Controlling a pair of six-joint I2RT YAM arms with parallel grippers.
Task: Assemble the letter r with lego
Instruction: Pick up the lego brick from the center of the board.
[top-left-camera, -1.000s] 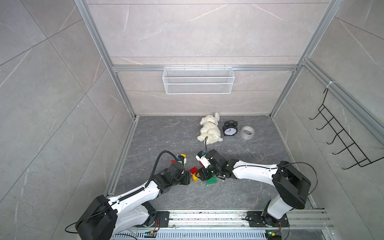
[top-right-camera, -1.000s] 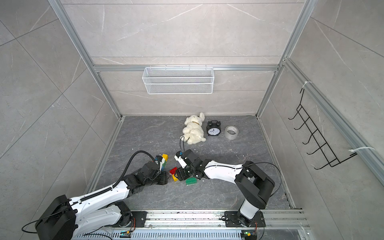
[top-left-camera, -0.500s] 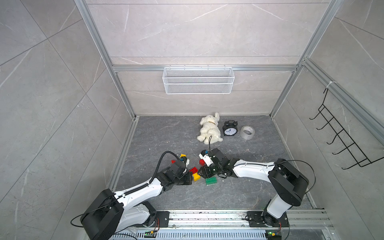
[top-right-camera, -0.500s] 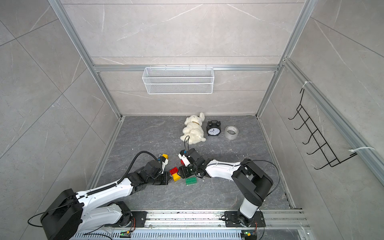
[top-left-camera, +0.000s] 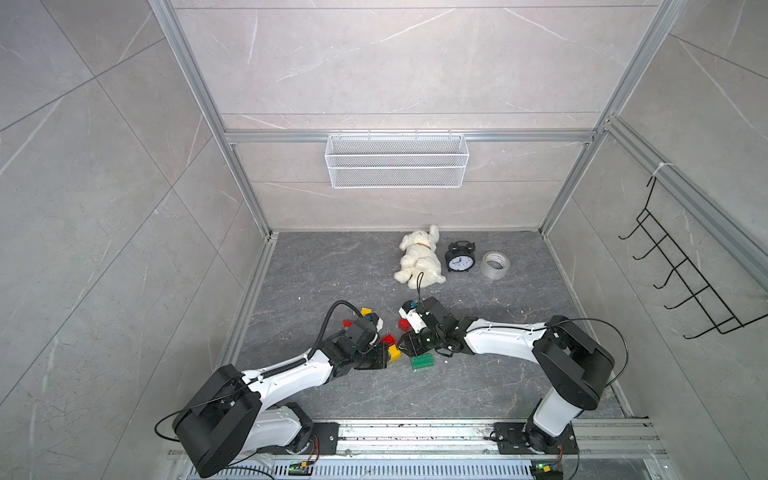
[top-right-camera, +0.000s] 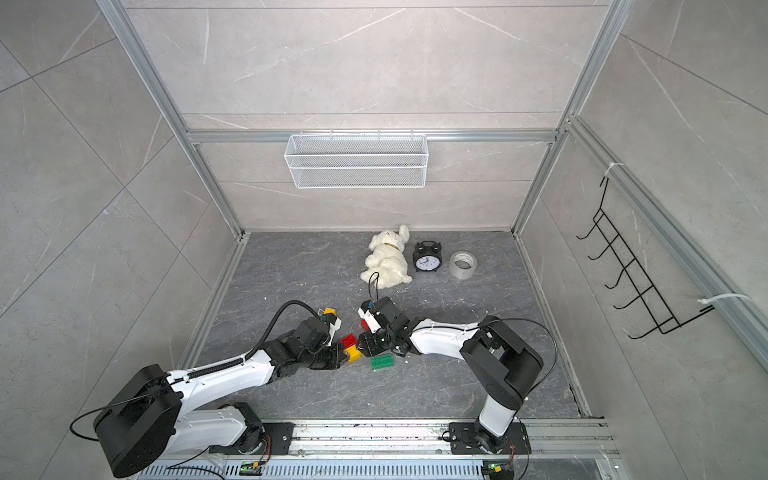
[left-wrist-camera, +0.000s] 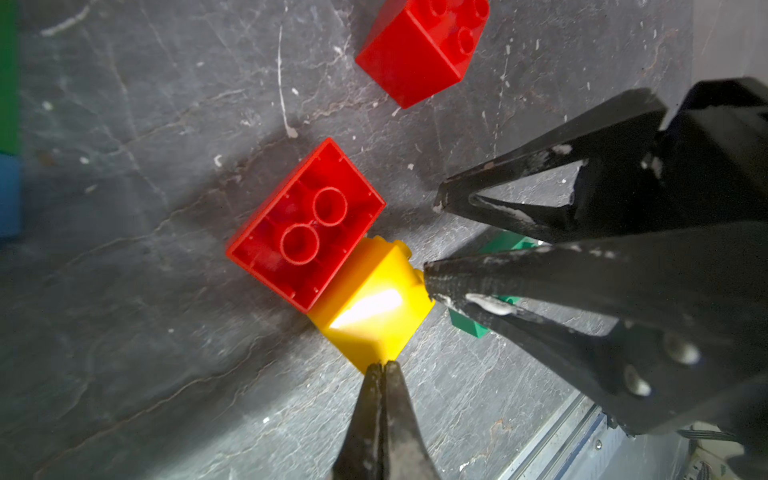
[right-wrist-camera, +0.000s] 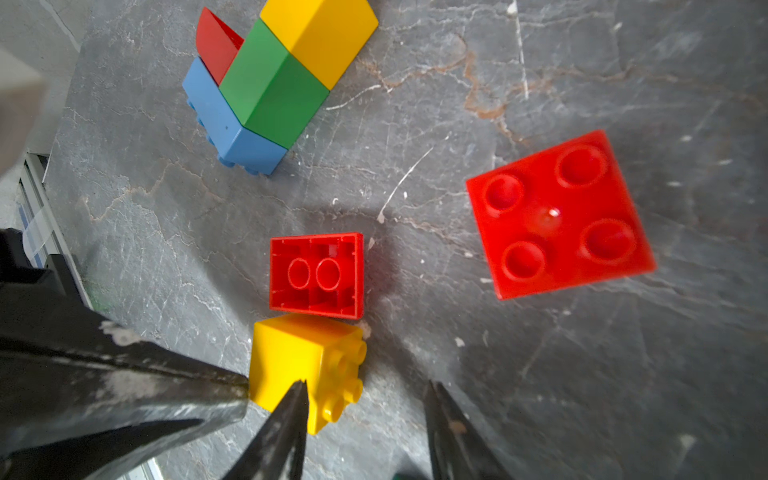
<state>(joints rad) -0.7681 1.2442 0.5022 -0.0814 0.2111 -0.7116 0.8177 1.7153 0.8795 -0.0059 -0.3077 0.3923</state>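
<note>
The left gripper (left-wrist-camera: 380, 368) has its fingers pressed together, gripping nothing, with the tips touching an edge of the yellow brick (left-wrist-camera: 374, 307). That brick lies on its side near the middle of the surface (top-left-camera: 332, 266), toward the front edge. An upside-down red brick (left-wrist-camera: 305, 226) touches it. The right gripper (right-wrist-camera: 368, 392) has its fingers spread, one tip against the yellow brick's studded face. A green brick (top-left-camera: 422, 361) lies just beside them. An upright red brick (right-wrist-camera: 559, 214) and a stack of blue, green, yellow and red bricks (right-wrist-camera: 266, 87) sit near.
</note>
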